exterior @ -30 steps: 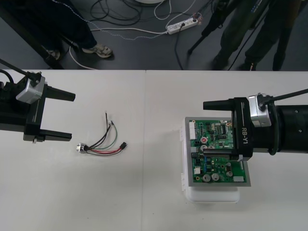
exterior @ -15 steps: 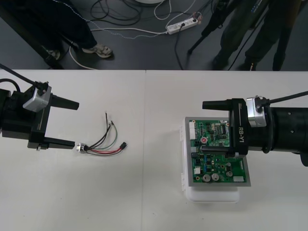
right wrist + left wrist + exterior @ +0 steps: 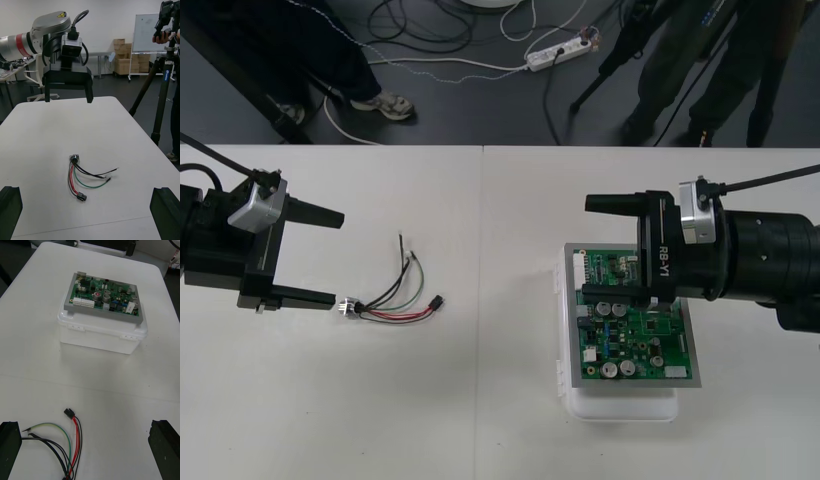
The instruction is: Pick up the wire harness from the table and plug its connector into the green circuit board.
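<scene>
Front view has the wire harness (image 3: 395,293) lying loose on the table (image 3: 480,430), on the robot's left side and well apart from the green board (image 3: 632,348) on its white base (image 3: 620,405). Its metal socket (image 3: 348,307) points toward the left gripper (image 3: 336,256), and its black plug (image 3: 438,300) points toward the board. The left gripper is spread wide and holds nothing, with both fingers well above the table, short of the socket. The right gripper (image 3: 586,248) is likewise wide apart and empty, hanging over the board.

The pickup looks not yet begun, and 3 things could spoil it. The wires are thin, light and flat on the table, so a finger that arrives slightly off may push the socket and drag the whole bundle instead of closing around it. A hold at the socket end would leave the plug dangling on limp wires, which makes it hard to aim at the board. The right gripper also sits where the plug must go, so the 2 arms could collide above the board.
</scene>
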`<state>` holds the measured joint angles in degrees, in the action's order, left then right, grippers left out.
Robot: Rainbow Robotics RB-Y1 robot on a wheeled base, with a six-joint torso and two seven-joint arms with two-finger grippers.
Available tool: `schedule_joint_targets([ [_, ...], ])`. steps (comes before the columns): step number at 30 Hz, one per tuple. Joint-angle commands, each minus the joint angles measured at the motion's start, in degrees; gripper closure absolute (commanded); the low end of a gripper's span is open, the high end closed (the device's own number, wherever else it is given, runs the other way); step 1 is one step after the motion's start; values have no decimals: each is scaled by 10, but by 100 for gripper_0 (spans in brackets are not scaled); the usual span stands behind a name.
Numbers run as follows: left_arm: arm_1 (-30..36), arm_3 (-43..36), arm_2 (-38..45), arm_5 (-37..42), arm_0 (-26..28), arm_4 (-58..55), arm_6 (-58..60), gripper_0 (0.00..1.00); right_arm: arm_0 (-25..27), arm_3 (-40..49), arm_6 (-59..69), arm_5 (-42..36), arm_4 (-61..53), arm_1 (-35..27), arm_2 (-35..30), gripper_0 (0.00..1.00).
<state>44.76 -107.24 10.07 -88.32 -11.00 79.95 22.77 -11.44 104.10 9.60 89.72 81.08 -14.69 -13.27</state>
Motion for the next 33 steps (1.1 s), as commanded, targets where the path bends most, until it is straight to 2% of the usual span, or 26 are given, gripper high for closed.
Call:
schedule_joint_targets([
  [1, 16, -5, -4, -17, 4, 11, -39, 0, -22, 6, -20, 1, 8, 9, 0, 0],
  [16, 45, -12, -5, -17, 5, 48, -57, 0, -41, -25, -29, 3, 24, -4, -6, 0],
  [26, 51, -75, -7, -17, 4, 113, -52, 0, -48, -57, -48, 3, 13, -3, -5, 0],
  [33, 104, -81, -67, -17, -2, 148, -50, 0, -49, -66, -63, 3, 8, 1, 1, 0],
])
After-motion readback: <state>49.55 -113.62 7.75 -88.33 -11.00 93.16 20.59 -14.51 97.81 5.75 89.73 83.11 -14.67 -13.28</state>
